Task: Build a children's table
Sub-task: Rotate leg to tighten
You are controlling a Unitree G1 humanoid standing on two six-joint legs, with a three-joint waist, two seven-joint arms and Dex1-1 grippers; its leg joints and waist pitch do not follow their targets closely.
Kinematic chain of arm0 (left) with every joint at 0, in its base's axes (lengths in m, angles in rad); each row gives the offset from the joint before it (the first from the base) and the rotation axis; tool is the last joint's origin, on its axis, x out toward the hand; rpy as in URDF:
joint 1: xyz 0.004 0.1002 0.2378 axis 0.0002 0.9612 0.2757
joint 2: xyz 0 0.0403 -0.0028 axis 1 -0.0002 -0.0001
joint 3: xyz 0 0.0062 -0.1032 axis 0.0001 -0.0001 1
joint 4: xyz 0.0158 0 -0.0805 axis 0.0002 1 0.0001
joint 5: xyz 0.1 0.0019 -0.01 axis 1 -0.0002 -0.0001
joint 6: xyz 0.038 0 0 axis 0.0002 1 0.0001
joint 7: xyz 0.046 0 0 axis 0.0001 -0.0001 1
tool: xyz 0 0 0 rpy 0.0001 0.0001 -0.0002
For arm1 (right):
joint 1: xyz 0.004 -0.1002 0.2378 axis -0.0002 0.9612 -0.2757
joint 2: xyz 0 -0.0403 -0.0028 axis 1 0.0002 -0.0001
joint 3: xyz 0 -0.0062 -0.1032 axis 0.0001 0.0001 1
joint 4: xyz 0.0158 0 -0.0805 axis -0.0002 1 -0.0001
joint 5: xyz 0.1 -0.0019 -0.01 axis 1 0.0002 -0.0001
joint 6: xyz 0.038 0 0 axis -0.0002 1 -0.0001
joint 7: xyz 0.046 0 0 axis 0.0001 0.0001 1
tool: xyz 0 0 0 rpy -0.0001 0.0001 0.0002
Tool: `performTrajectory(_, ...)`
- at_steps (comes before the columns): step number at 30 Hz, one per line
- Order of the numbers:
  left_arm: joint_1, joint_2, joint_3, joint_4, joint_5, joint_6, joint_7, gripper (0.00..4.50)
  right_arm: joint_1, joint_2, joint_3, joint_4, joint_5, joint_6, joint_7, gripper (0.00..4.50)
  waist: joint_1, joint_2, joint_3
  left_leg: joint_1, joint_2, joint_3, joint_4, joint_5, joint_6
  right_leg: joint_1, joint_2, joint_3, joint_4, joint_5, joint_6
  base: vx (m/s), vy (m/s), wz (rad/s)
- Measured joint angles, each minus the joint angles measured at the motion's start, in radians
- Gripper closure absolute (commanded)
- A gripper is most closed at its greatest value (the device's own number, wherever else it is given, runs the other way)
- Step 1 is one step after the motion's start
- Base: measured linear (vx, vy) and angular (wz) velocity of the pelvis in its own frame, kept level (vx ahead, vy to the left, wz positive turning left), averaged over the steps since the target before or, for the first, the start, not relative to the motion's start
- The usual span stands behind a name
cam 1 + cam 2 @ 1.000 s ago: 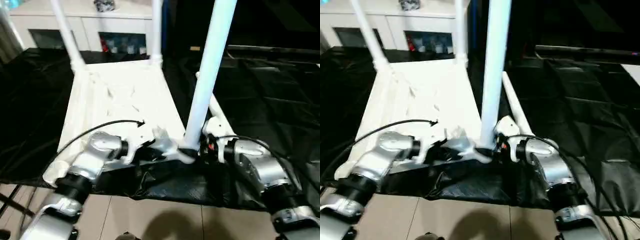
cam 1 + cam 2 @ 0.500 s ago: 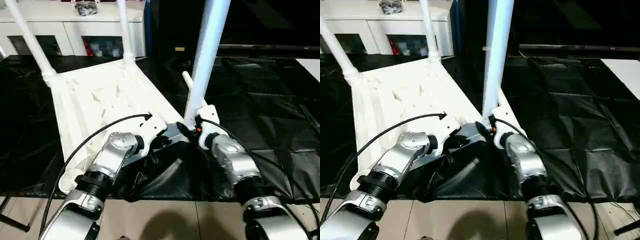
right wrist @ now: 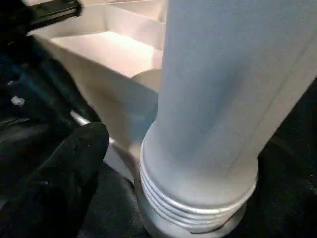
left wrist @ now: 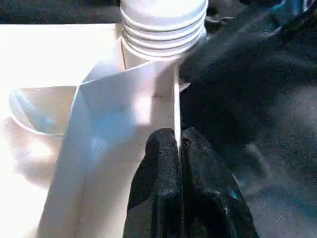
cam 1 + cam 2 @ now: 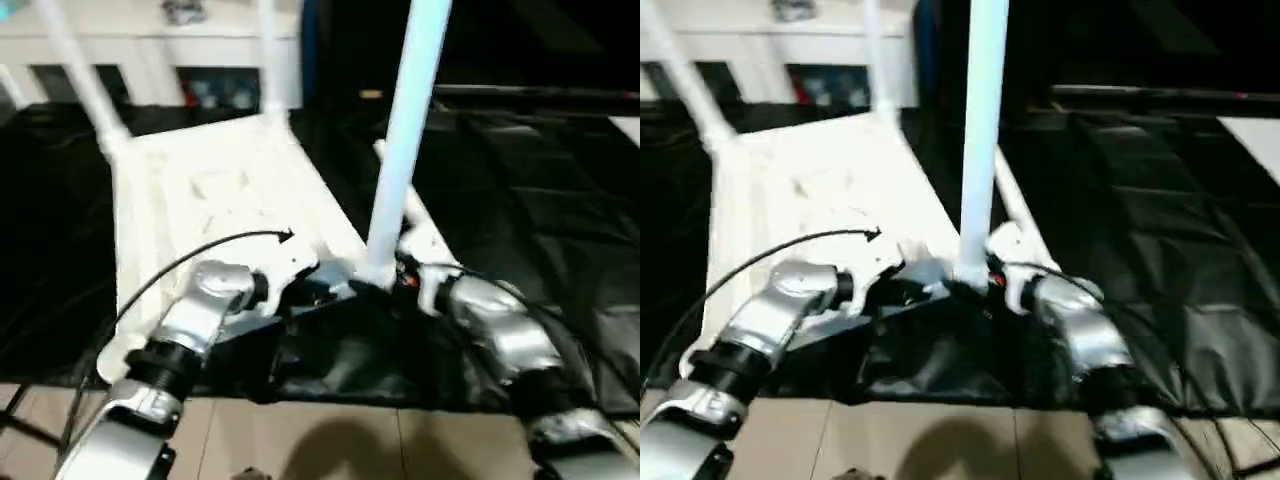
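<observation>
The children's table (image 5: 215,200) lies upside down on a black sheet (image 5: 520,190), its rectangular top flat and three legs standing up from corner sockets: two at the far end and one near leg (image 5: 402,140) at the corner closest to the robot's right arm. A fourth leg (image 5: 415,215) lies on the sheet just behind that corner.

The left gripper (image 4: 179,173) is pinched closed on the thin raised rim of the tabletop beside the near socket; the left wrist view shows both black fingers (image 4: 156,183) pressed against either face of the rim, with the leg's ribbed base above.

The right gripper (image 5: 405,280) sits at the foot of the near leg. From the head views its jaws cannot be read; the right wrist view shows one black finger (image 3: 59,183) standing apart from the ribbed collar, not touching it, so the jaws are spread.

A white cabinet (image 5: 150,50) stands beyond the sheet.
</observation>
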Motion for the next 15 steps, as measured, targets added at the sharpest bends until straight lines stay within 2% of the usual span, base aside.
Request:
performTrajectory(7,0.017,0.065,-0.013,-0.022,-0.041,-0.015,-0.149,4.5,0.024,-0.101,0.045,-0.074,0.041,0.01,0.21,0.05,0.021,0.0,0.0,-0.001,0.0,0.0,0.001,0.0,0.0,0.0,-0.001,-0.001,0.0,0.0,0.0,0.0,0.0,0.0)
performTrajectory(15,0.019,0.076,-0.025,-0.049,-0.042,-0.015,-0.19,4.5,0.019,-0.094,0.055,-0.067,0.043,0.008,0.241,0.05,0.038,-0.001,0.0,-0.003,0.0,0.001,0.004,0.0,0.0,0.0,-0.002,-0.001,0.0,0.0,0.0,0.0,0.0,0.0)
